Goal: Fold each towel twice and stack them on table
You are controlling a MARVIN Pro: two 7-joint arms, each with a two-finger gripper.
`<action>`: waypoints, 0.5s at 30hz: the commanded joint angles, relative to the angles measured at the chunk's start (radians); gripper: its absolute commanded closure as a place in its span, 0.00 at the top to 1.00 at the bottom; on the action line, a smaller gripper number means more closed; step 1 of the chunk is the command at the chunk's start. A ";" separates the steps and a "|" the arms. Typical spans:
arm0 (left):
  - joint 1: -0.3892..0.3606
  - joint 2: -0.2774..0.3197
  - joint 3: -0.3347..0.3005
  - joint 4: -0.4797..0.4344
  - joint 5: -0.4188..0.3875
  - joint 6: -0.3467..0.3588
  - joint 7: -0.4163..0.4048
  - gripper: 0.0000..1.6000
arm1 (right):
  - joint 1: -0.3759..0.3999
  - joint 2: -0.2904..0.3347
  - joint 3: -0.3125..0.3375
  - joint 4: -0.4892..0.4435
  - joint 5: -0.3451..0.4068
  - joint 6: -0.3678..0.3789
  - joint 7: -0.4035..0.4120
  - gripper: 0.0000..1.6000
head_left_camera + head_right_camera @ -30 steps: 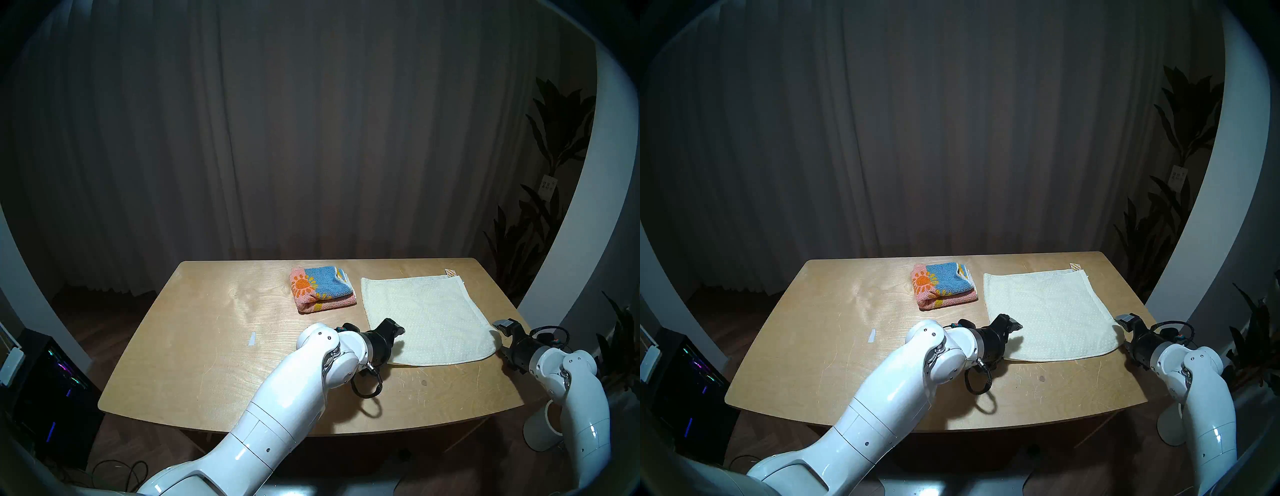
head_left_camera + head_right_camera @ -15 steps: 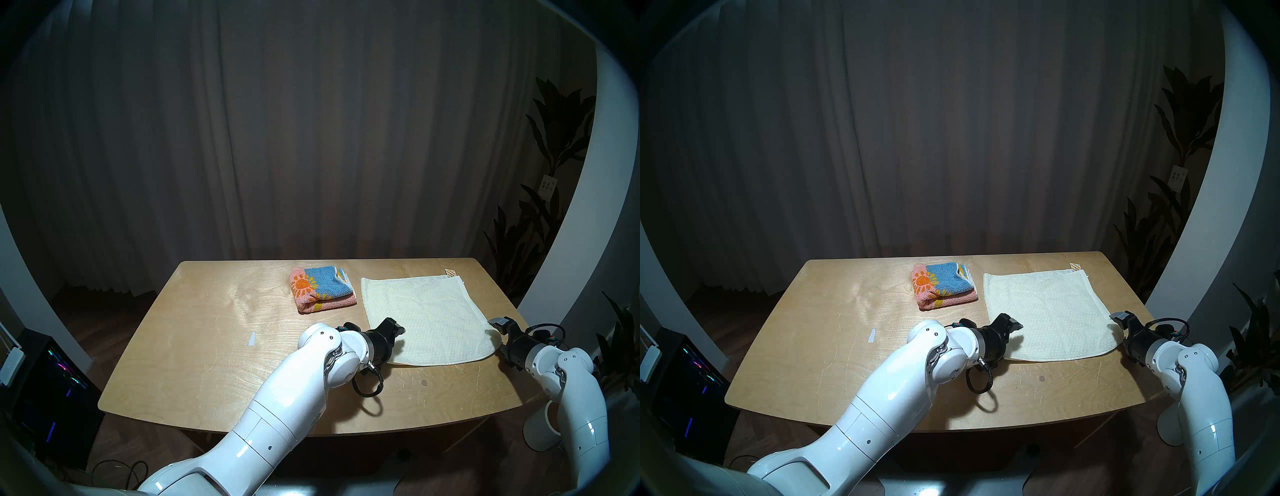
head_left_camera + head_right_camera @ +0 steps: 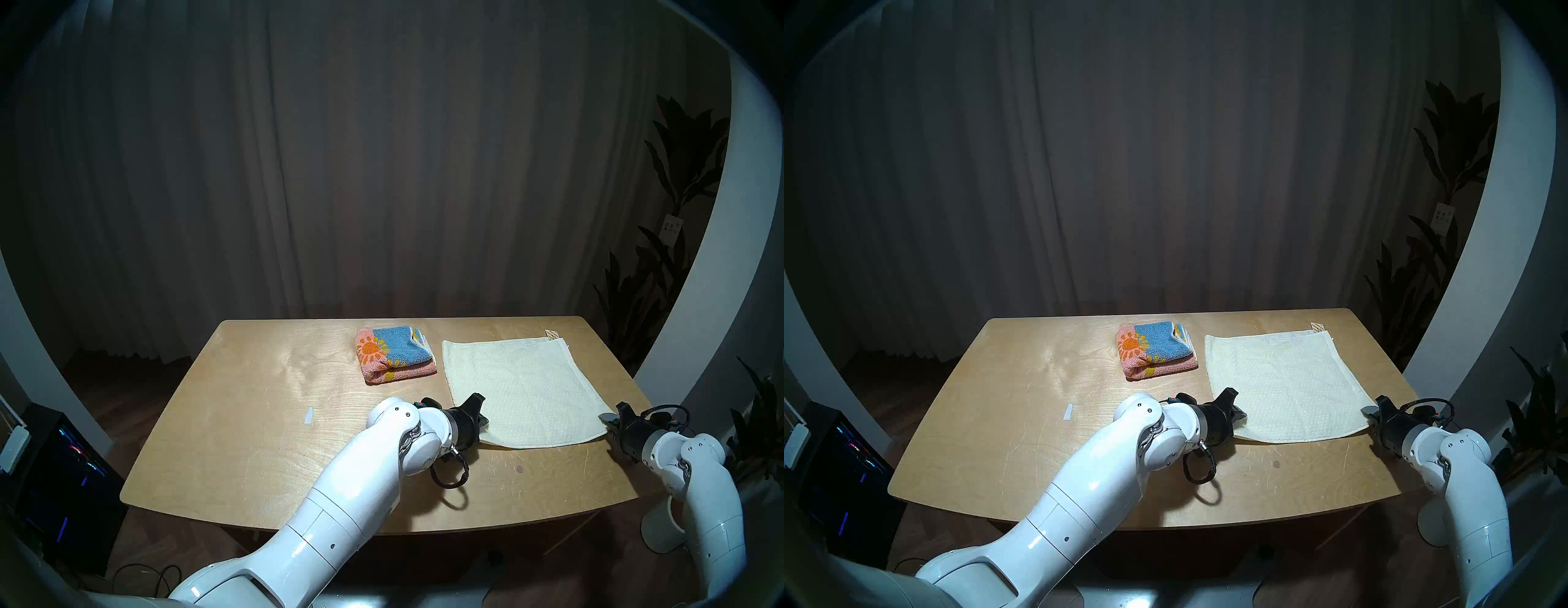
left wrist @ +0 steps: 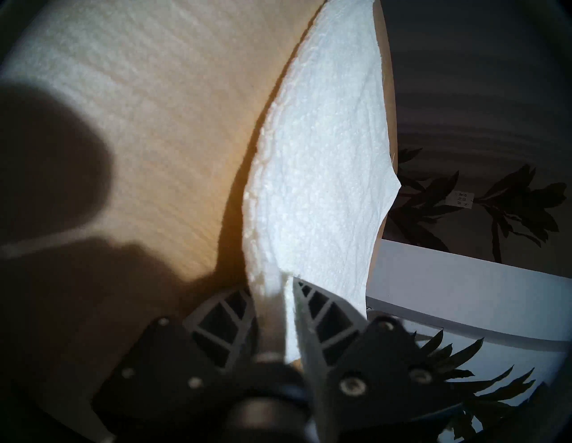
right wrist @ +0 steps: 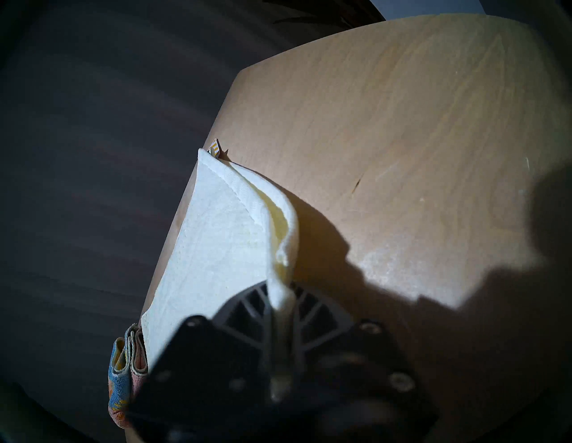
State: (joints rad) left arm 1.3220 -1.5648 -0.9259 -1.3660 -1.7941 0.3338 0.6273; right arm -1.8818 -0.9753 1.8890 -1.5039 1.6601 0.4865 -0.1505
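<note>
The cream towel [image 3: 522, 388] lies flat on the table [image 3: 237, 424]. The left gripper [image 3: 483, 420] and the right gripper [image 3: 611, 420] each pinch a near corner of it. The sun towel [image 3: 394, 354] sits folded just beside it. A leafy plant [image 3: 662, 271] stands behind the table.

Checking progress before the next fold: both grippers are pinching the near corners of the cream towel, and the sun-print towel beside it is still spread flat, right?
Not quite. The sun-print towel is already folded, as the head view shows. Left gripper and right gripper do pinch the cream towel's near corners.
</note>
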 commanded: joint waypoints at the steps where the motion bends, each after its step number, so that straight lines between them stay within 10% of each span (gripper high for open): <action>1: 0.016 0.033 -0.021 0.002 -0.004 -0.008 0.019 0.00 | -0.048 -0.013 -0.002 -0.028 0.019 0.031 -0.002 0.00; 15: 0.099 0.126 -0.099 -0.237 -0.074 0.001 0.135 0.00 | -0.149 -0.004 0.121 -0.176 0.112 0.110 -0.043 0.00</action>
State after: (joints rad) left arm 1.3873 -1.4925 -0.9921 -1.4953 -1.8390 0.3208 0.7274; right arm -1.9825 -0.9886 1.9407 -1.6058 1.7239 0.5686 -0.1812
